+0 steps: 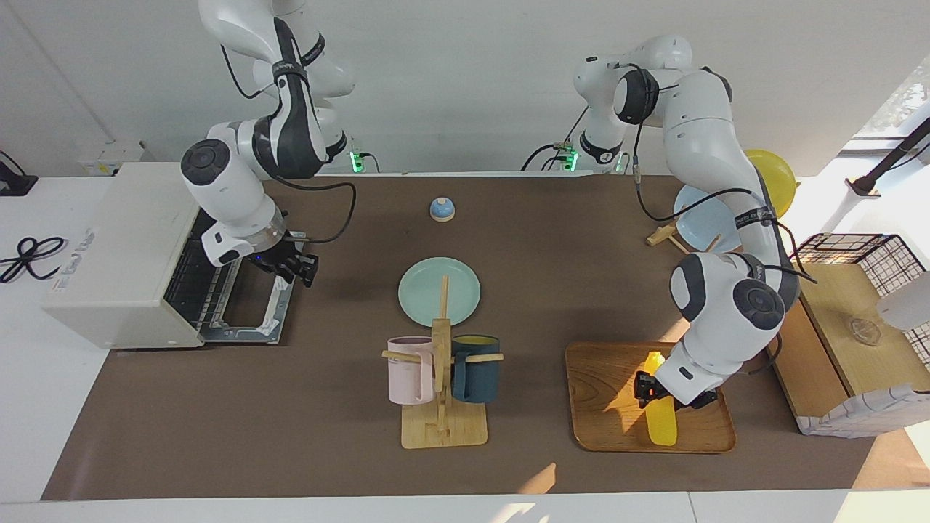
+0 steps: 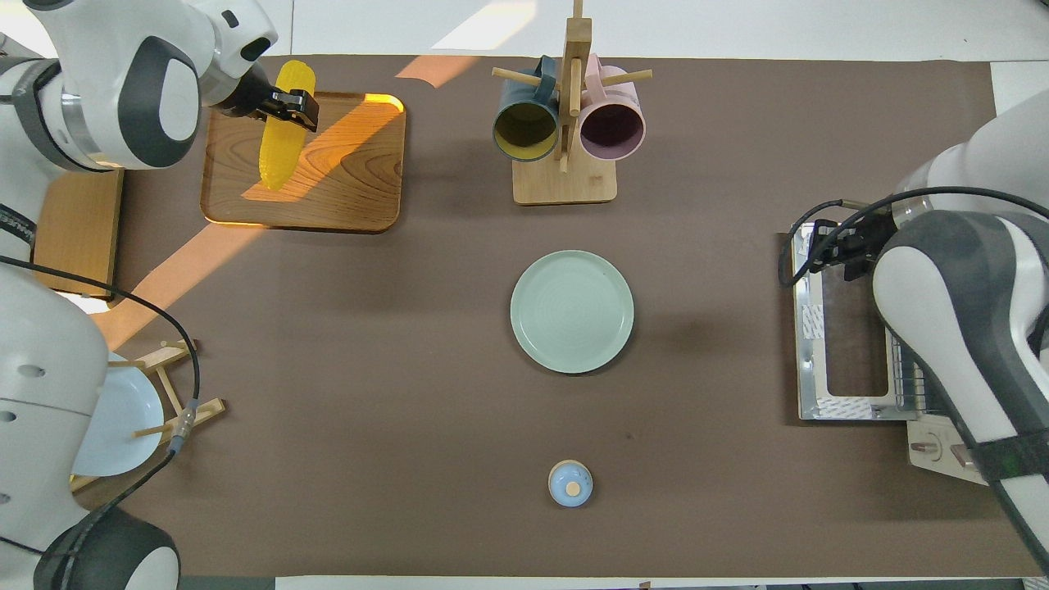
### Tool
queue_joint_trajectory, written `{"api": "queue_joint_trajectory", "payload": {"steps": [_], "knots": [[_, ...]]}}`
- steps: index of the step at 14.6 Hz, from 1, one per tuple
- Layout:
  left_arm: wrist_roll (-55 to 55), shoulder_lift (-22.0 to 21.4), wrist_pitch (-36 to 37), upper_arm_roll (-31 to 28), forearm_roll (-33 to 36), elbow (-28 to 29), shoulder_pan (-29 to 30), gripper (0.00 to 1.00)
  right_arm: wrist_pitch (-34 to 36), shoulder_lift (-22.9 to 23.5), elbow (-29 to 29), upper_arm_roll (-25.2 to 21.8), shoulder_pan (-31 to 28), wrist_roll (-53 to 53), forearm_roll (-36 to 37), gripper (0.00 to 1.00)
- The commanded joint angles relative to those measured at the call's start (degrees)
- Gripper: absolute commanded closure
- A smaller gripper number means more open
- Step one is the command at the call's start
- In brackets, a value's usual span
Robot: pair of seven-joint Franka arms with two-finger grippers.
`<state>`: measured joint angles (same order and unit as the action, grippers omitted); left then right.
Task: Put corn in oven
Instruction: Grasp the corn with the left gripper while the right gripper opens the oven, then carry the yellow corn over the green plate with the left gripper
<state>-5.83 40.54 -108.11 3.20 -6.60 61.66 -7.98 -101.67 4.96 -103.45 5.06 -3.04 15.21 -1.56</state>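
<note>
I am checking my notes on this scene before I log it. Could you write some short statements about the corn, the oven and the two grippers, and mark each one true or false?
1. The corn lies on the wooden tray. True.
2. The left gripper is shut on the corn. True.
3. The oven door is closed. False: it is folded down flat on the table.
4. The right gripper holds a mug. False: it holds nothing and is over the open door.
5. The corn is already inside the oven. False: it is at the left arm's end of the table.
</note>
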Motion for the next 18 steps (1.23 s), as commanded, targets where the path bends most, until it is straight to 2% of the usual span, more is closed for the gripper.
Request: {"api": "queue_joint_trajectory", "payload": {"steps": [1, 2, 5, 7, 9, 11, 14, 18], "knots": [[5.1, -12.6, 0.5, -0.6, -1.2, 14.6, -3.1, 1.00, 7.1, -2.9, 4.5, 0.4, -0.2, -1.9, 0.9, 0.56], [6.7, -15.4, 0.6, -0.6, -1.2, 17.9, -4.4, 1.00, 8.7, -3.0, 5.7, 0.4, 0.1, -2.4, 0.9, 0.56], [14.0, -19.9, 0.5, -0.4, -1.5, 24.3, -9.0, 1.00, 6.2, -3.1, 4.5, 0.6, 0.5, -3.3, 0.7, 0.56], [17.5, -22.6, -1.2, -0.3, -2.8, 30.1, -12.0, 1.00, 8.2, -2.6, 7.5, 2.8, 0.5, -3.3, 0.9, 0.56], [20.6, -24.4, -6.6, -0.3, -4.1, 35.0, -16.3, 1.00, 13.0, -1.1, 13.0, 3.0, 0.3, -3.4, 1.1, 0.56], [25.8, -25.8, -12.7, -0.3, -4.1, 39.1, -20.7, 1.00, 14.8, -0.6, 14.5, 3.0, 0.2, -3.4, 1.3, 0.51], [32.5, -24.8, -17.7, -0.4, -4.2, 40.5, -26.9, 1.00, 14.4, -0.6, 14.1, 3.1, 0.3, -3.4, 1.3, 0.50], [39.4, -19.1, -25.6, -0.5, -4.1, 39.5, -32.6, 1.00, 14.5, -0.7, 13.6, 3.0, -0.5, -5.5, 1.2, 0.49]]}}
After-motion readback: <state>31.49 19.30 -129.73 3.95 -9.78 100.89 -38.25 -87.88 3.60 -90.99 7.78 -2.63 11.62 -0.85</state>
